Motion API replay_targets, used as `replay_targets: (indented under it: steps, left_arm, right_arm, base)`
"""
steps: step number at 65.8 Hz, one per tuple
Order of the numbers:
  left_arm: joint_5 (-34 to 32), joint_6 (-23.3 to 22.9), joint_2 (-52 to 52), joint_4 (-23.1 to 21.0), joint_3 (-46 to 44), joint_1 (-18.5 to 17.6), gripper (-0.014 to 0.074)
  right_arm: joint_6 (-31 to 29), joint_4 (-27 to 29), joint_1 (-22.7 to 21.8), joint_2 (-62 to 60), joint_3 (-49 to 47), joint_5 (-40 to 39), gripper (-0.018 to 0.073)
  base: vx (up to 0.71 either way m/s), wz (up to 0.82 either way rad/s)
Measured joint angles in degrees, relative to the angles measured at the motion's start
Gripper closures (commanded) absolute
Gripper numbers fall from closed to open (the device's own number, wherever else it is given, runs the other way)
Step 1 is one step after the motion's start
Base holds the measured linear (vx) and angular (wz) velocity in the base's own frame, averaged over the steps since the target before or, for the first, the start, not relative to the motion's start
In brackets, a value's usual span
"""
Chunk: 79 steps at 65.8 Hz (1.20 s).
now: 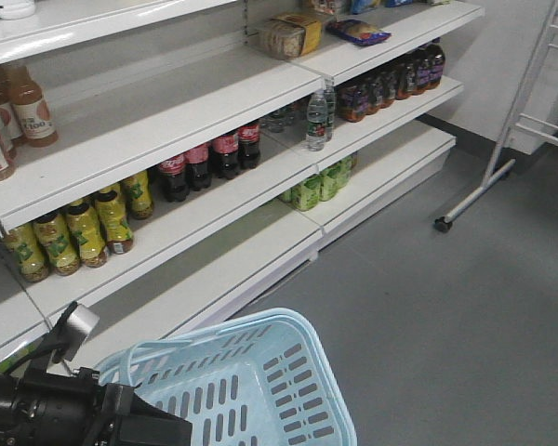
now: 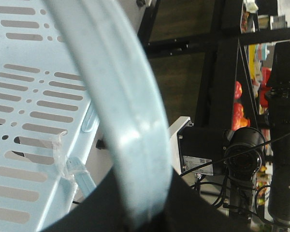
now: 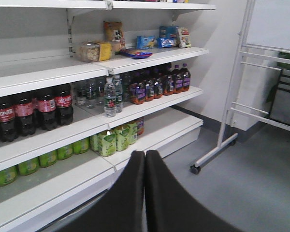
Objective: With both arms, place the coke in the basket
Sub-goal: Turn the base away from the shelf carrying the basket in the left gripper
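We find no slim red coke in any view; the right gripper [image 3: 145, 157], clenched empty, faces the shelf [image 3: 63, 139] with upright plastic colas [image 3: 36, 108] ahead-left, while the left gripper [image 1: 135, 423] grasps the basket [image 1: 288, 372] handle, so the right arm seems free to reach.

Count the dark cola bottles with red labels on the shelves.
4 cola bottles side by side on one shelf: leftmost, next, third, rightmost, left of the water bottles. More may stand hidden behind them.
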Motion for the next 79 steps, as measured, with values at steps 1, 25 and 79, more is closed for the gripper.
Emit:
replay_targets:
  steps: [1, 25, 79]
  left_arm:
    - [0.00, 0.00, 0.00, 0.00, 0.00, 0.00, 0.0603]
    - [0.00, 0.00, 0.00, -0.02, 0.00, 0.00, 0.0603]
    - [0.00, 0.00, 0.00, -0.06, 0.00, 0.00, 0.0603]
  right_arm:
    - [0.00, 0.00, 0.00, 0.00, 0.00, 0.00, 0.0569]
    - [0.00, 0.00, 0.00, 0.00, 0.00, 0.00, 0.0569]
    - [0.00, 0.00, 0.00, 0.00, 0.00, 0.00, 0.0569]
  base:
    - [-0.09, -0.36]
    - [-0.08, -0.36]
    - [-0.05, -0.37]
